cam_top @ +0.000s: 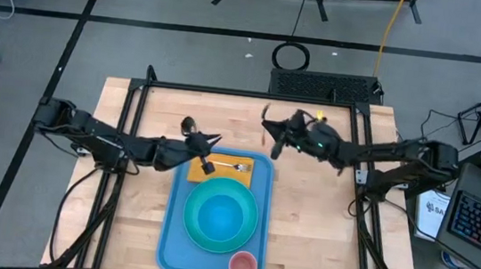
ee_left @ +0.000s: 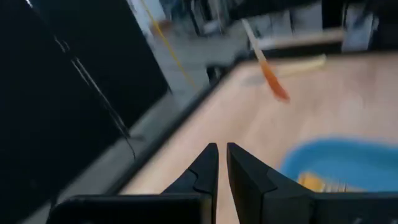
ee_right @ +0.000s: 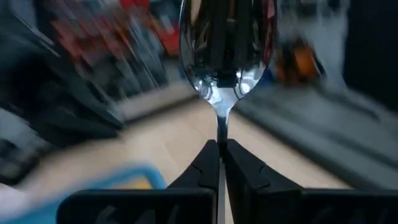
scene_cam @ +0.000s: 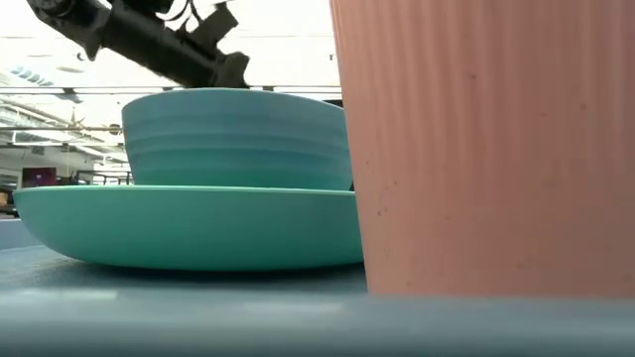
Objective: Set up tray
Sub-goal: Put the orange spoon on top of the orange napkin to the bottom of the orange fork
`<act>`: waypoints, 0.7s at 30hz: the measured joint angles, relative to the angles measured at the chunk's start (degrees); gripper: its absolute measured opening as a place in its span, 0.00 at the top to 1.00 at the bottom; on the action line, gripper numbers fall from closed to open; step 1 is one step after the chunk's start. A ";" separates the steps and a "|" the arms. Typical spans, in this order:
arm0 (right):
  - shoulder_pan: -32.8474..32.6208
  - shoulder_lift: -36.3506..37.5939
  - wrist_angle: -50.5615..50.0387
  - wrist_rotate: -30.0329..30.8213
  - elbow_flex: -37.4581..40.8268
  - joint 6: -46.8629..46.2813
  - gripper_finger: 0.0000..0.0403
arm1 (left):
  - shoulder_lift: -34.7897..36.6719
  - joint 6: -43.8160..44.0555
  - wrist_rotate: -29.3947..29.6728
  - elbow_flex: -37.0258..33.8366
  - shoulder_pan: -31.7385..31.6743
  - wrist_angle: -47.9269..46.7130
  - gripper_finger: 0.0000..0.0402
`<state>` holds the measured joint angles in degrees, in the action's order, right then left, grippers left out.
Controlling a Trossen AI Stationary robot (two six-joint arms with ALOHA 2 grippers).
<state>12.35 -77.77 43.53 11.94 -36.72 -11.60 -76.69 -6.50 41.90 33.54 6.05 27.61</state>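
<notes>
The tray (cam_top: 173, 235) lay on the counter (cam_top: 312, 223) at the middle of its near edge, long side running toward the far edge. On it: a turquoise plate (cam_top: 193, 224) with a bowl (cam_top: 220, 216) stacked inside, a pink cup (cam_top: 243, 265) at the tray's near right corner, and an orange-yellow napkin (cam_top: 199, 173) across the tray's far end with a fork (cam_top: 231, 165) lying on it. The left end effector (cam_top: 207, 143) hung just over the far left corner of the tray, beside the napkin, fingers nearly together with only a narrow gap and nothing between them in the left wrist view. The right end effector (ee_right: 219, 155) was above the counter off the tray's far right corner, near the far edge, clamped on the handle of a spoon (ee_right: 226, 56), the spoon lying crosswise to the fingers. Step in hand, as I judged it: bringing the spoon over to the tray, the fork looking already placed. Next move would call for bringing the spoon to the left gripper and handing it over without nudging the fork or clipping the bowl and plate rim; the left arm was close by, so clearance between the arms mattered. No readable brand, label or writing on the tray items; a sheet of paper at the right edge off the counter had print too small to read.
</notes>
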 joint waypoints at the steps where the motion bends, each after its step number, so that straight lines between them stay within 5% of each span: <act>1: -0.82 0.01 5.42 -0.01 1.77 0.80 1.00 | 0.00 -1.52 0.33 0.00 0.69 2.56 0.91; 10: -8.10 -0.01 24.04 0.29 6.14 7.75 1.00 | -1.76 -15.62 -13.57 0.15 4.01 15.57 0.91; 18: -14.51 -0.76 28.07 7.91 5.30 18.52 1.00 | -12.08 -20.10 -5.51 5.34 5.14 23.34 0.91; 21: -15.31 -0.80 28.59 8.49 5.30 20.91 1.00 | -15.86 -20.35 -6.75 8.89 4.44 23.28 0.91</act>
<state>-2.95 -78.56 72.12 20.43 -31.42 9.31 -92.55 -26.85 35.15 42.43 10.49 50.89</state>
